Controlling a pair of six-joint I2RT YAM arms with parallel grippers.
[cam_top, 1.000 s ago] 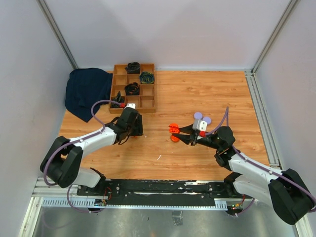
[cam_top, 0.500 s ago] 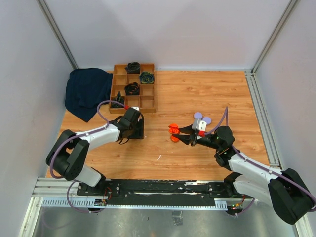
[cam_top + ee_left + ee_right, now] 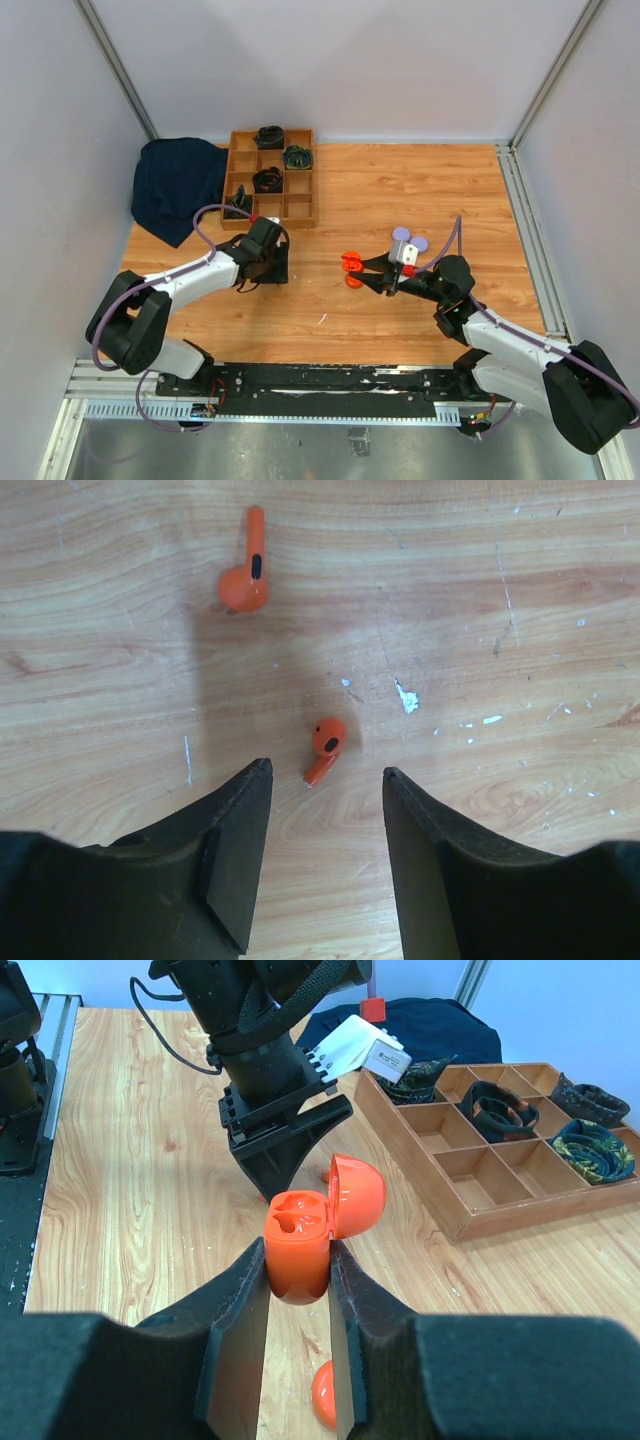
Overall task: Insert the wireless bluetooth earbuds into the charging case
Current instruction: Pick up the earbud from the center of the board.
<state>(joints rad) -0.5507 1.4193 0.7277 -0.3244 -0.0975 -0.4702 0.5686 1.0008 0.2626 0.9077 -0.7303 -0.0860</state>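
Note:
My right gripper (image 3: 298,1252) is shut on the orange charging case (image 3: 298,1245), held upright above the table with its lid hinged open and both sockets empty; it also shows in the top view as the case (image 3: 351,262). My left gripper (image 3: 325,772) hangs open just above the wood. One orange earbud (image 3: 327,742) lies just ahead of its fingertips, centred between them and untouched. A second orange earbud (image 3: 246,575) lies farther off to the left. From above, the left gripper (image 3: 273,270) sits left of the case.
An orange round piece (image 3: 322,1395) lies on the table under the right fingers. Two lilac discs (image 3: 408,238) sit behind the right gripper. A wooden compartment tray (image 3: 300,205) and a dark blue cloth (image 3: 175,185) are at the back left.
The left gripper shifted slightly back toward the robot and its jaws have narrowed somewhat. The right arm holds the case still.

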